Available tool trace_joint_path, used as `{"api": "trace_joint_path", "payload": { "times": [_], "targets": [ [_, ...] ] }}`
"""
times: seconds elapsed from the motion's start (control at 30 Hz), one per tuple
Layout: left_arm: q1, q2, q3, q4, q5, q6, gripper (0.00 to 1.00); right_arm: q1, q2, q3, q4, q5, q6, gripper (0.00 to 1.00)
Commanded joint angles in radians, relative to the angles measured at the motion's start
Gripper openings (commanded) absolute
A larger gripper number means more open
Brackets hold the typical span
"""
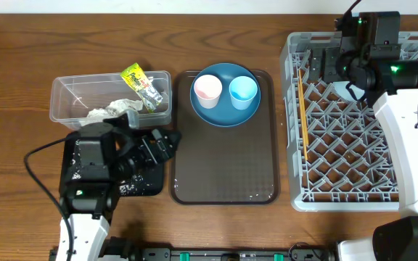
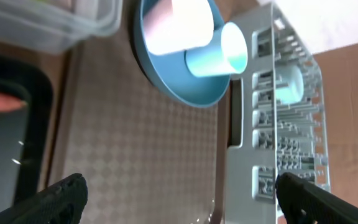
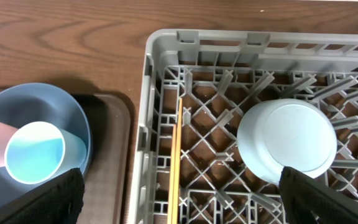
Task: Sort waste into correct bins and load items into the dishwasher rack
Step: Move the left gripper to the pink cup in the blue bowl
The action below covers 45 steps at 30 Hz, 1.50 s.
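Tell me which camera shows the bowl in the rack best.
Right wrist: the bowl shows clearly, base up, in the rack. Overhead, the right arm hides most of it; left wrist gives a blurred patch behind the rack wall.

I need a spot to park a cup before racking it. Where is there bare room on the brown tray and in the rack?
The brown tray is bare from the blue plate down to its near edge. The rack is free right of the chopsticks, in its middle and near rows. Crowded: the far rows around the upturned bowl.
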Motion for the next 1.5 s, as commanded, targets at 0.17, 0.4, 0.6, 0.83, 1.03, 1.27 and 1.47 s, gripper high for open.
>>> {"api": "trace_joint_path", "payload": {
  "times": [0.17, 0.4, 0.6, 0.83, 1.03, 1.27, 1.47],
  "targets": [
    [-0.094, 0.053, 0.015, 0.000, -0.061, -0.046, 0.99, 0.004, 0.003, 0.000, -0.001, -0.005, -0.002, 0.99],
    [-0.108, 0.082, 0.017, 0.013, -0.061, -0.089, 0.97, 0.004, 0.003, 0.000, -0.002, -0.005, -0.002, 0.99],
    [-0.108, 0.139, 0.114, -0.063, -0.099, -0.078, 0.97, 0.004, 0.003, 0.000, -0.001, -0.005, -0.002, 0.99],
    [-0.111, 0.295, 0.402, -0.294, -0.232, 0.008, 0.97, 0.004, 0.003, 0.000, -0.002, -0.005, -0.002, 0.99],
    [-0.161, 0.414, 0.473, -0.301, -0.284, 0.027, 0.92, 0.004, 0.003, 0.000, -0.001, -0.005, -0.002, 0.99],
    [-0.232, 0.539, 0.473, -0.162, -0.354, 0.002, 0.78, 0.004, 0.003, 0.000, -0.001, -0.005, -0.002, 0.99],
    [-0.253, 0.625, 0.473, -0.043, -0.354, -0.029, 0.77, 0.004, 0.003, 0.000, -0.002, -0.005, -0.002, 0.99]
  ]
}}
